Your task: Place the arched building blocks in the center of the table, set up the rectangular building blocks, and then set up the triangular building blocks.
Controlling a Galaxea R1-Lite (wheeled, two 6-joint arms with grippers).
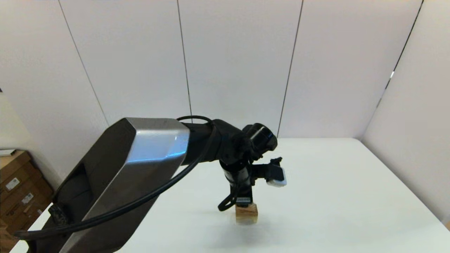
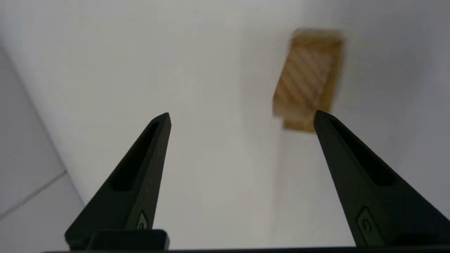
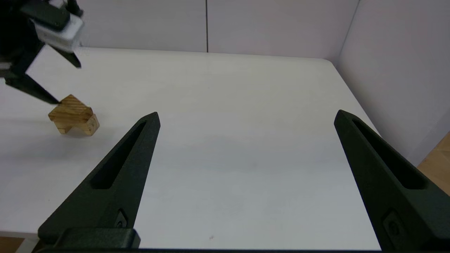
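Left arm [image 1: 140,175]: reaches from the near left corner across the white surface [image 1: 334,196], its wrist turned downward over two stacked wooden blocks [image 1: 246,213]. In the head view the arm hides the left gripper's fingers, and only one end of the stack shows beneath the wrist. The left wrist view supplies what is hidden: the left gripper [image 2: 240,117] is spread wide with nothing between its fingers [image 2: 147,158], and the stack [image 2: 308,79], blurred here, lies beyond one fingertip, showing diagonal striped grain. The right wrist view gives the side profile: the stack [image 3: 74,115] sits on the surface with a peaked top and a notch cut into its underside, so it is the wedge resting on the arch. One finger [image 3: 31,89] of the left gripper appears to line up with the stack's peak; whether it touches cannot be told.

Right gripper [image 3: 246,116]: seen only in its own wrist view, held higher than the left one, well apart from the blocks, spread wide and holding nothing.
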